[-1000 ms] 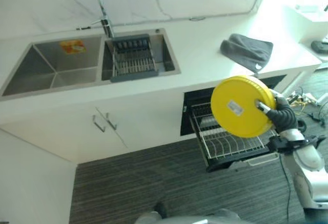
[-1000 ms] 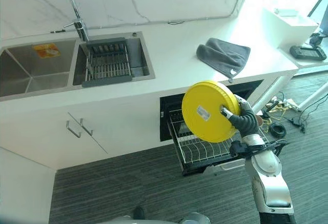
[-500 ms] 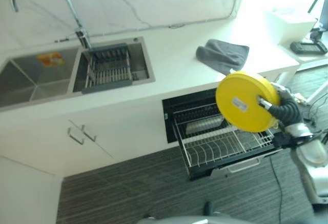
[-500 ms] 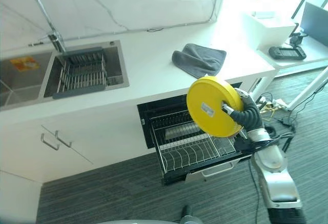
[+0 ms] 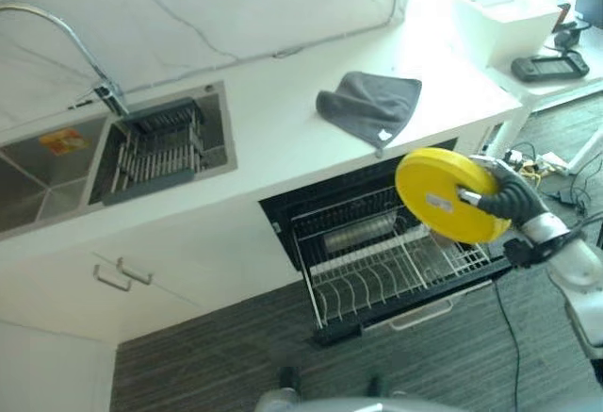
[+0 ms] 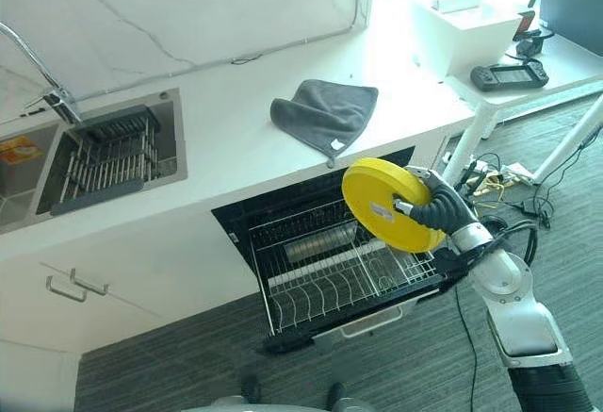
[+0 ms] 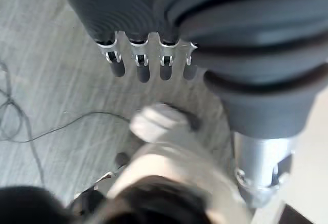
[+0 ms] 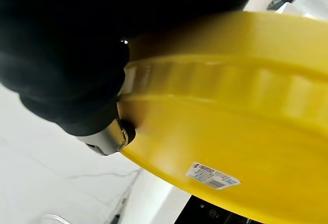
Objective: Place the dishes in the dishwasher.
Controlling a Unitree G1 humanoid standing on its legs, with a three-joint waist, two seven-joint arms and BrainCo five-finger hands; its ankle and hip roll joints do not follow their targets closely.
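A round yellow plate [image 5: 443, 193] with a small white sticker on its underside hangs tilted over the right part of the pulled-out dishwasher rack [image 5: 377, 275]. My right hand [image 5: 504, 200] is shut on its right rim, the thumb pressed on the underside [image 8: 120, 134]. The plate's underside faces the camera [image 6: 386, 203]. The white wire rack sits in a black drawer below the counter, with a metal item lying near its back. My left hand [image 7: 138, 65] hangs above the grey floor, its fingers straight and holding nothing.
A grey cloth [image 5: 369, 106] lies on the white counter above the dishwasher. A double steel sink [image 5: 57, 162] with a wire drainer [image 5: 160, 148] and a tap sits to the left. A white side table [image 6: 509, 49] stands to the right, with cables on the striped floor.
The camera has swung right, shifting the whole scene left. My right hand has lowered the yellow plate closer to the rack and tilted it more upright.
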